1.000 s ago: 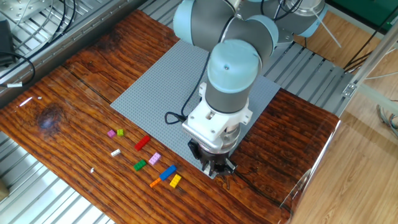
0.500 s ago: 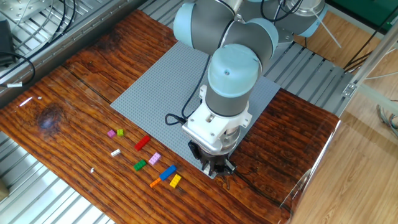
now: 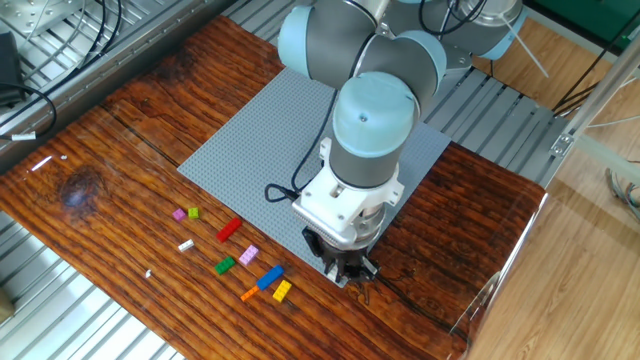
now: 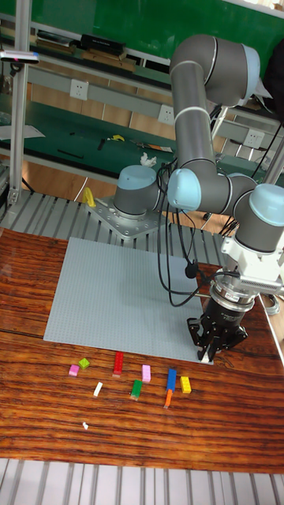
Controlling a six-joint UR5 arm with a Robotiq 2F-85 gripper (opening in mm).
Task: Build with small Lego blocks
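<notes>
Two high views — same table side

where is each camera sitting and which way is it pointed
Fixed view: high, off one corner of the table, looking down at an angle on the grey baseplate and loose bricks; shows the arm's wrist from above and the gripper.
Tall fixed view: also high, at the table's brick-side edge, looking down across it toward the green back wall; shows the whole arm from its base to the gripper.
Both share the baseplate, the gripper, the red brick and the yellow brick.
</notes>
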